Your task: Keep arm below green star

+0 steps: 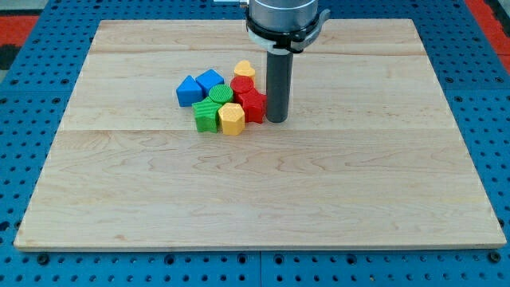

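My tip [276, 120] rests on the wooden board [263, 191], just right of a tight cluster of blocks. It stands against or very near a red block [253, 106]. Two green blocks lie in the cluster: one at its bottom left [205, 116] and one just above it [220, 95]. The lower of them is the star. My tip is to the right of both, level with the lower one. A yellow hexagon-like block [232, 119] sits between the lower green block and the red one.
The cluster also holds two blue blocks [189, 91] [210, 80] at its left, a second red block [243, 85], and a yellow heart [245, 69] at its top. The arm's grey body [284, 17] hangs over the board's top edge.
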### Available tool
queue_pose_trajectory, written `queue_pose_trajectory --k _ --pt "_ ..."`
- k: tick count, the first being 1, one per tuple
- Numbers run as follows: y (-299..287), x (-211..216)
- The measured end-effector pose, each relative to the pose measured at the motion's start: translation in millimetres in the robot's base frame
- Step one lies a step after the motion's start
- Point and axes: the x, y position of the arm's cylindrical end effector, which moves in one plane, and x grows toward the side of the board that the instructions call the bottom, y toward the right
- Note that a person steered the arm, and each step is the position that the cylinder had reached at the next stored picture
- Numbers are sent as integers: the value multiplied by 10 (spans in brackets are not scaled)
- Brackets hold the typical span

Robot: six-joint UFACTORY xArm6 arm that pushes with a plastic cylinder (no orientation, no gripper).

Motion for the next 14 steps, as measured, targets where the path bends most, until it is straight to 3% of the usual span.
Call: queue_pose_trajectory --k 1,3,4,5,6,7,9,14 --pt "306 -31" --pt "289 145" --pt "-391 670" --pt "-1685 615" --pt "-2235 -112" --pt "-2263 -504" --pt "-1857 -845" --pt "-1318 -66"
